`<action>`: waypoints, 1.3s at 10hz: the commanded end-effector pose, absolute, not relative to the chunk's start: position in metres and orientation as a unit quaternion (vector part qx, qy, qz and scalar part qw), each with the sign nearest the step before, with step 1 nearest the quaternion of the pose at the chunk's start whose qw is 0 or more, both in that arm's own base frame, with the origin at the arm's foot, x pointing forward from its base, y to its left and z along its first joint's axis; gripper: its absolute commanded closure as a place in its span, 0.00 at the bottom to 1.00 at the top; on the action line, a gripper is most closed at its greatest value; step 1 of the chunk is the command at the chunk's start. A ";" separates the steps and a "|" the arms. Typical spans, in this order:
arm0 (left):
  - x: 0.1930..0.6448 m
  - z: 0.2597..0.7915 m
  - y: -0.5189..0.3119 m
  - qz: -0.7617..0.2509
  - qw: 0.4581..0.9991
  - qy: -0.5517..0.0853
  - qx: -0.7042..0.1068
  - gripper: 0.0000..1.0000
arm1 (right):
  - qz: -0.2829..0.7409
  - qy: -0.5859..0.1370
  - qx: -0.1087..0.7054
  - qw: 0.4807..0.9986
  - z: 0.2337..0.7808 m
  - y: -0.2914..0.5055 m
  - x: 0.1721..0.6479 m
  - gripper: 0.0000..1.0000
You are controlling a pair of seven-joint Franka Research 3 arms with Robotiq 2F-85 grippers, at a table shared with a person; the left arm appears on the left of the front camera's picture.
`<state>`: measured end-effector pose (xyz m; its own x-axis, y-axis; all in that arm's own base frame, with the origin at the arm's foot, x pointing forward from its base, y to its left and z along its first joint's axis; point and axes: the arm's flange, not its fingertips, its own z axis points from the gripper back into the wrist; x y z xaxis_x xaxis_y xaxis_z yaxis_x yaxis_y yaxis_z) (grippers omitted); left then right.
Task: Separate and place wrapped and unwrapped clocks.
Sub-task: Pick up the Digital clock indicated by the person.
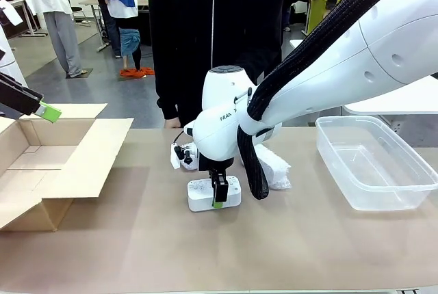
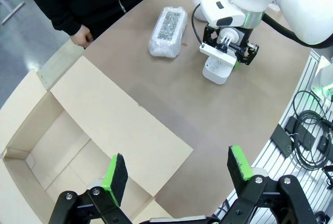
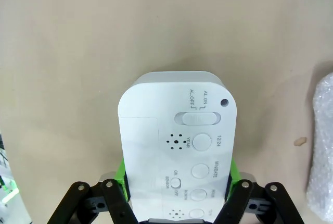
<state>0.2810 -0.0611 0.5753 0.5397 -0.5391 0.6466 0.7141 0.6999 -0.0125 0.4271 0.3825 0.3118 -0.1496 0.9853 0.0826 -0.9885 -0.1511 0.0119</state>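
Front view: the right arm [image 1: 328, 61] hides most of a wrapped bundle [image 1: 277, 169]; right claw [image 1: 218, 197] clamped across the white clock [image 1: 198, 198], mid-worktop [image 1: 137, 253], long axis parallel to the near edge. Left wrist view: left claw [image 2: 177, 174] apart above the cardboard box [image 2: 119, 125]; bare worktop separates box from clock. Right wrist view: clock's buttoned face up, lower end cut off.

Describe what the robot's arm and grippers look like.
The right arm is white, with smooth rounded shells, dark lettering near the wrist and a black braided cable sleeve running along it. The right gripper and left gripper are black, with bolted linkages and bright green pads.
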 end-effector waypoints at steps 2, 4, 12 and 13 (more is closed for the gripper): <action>0.281 0.575 -0.061 -0.364 0.865 -0.314 -0.146 0.00 | 0.751 -0.023 0.037 0.659 0.344 0.377 0.422 0.73; 0.281 0.575 -0.061 -0.364 0.865 -0.314 -0.146 0.00 | 0.721 -0.028 0.028 0.692 0.412 0.375 0.406 0.73; 0.281 0.575 -0.061 -0.364 0.865 -0.314 -0.146 0.00 | 0.691 -0.087 0.001 0.718 0.559 0.374 0.365 0.73; 0.281 0.575 -0.061 -0.364 0.865 -0.314 -0.146 0.00 | 0.691 -0.087 0.001 0.718 0.559 0.374 0.365 0.73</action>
<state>0.2809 -0.0610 0.5754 0.5395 -0.5389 0.6470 0.7140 0.7000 -0.0124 0.3723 0.3717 0.5578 0.0545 0.9892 0.1363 -0.9909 0.0704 -0.1148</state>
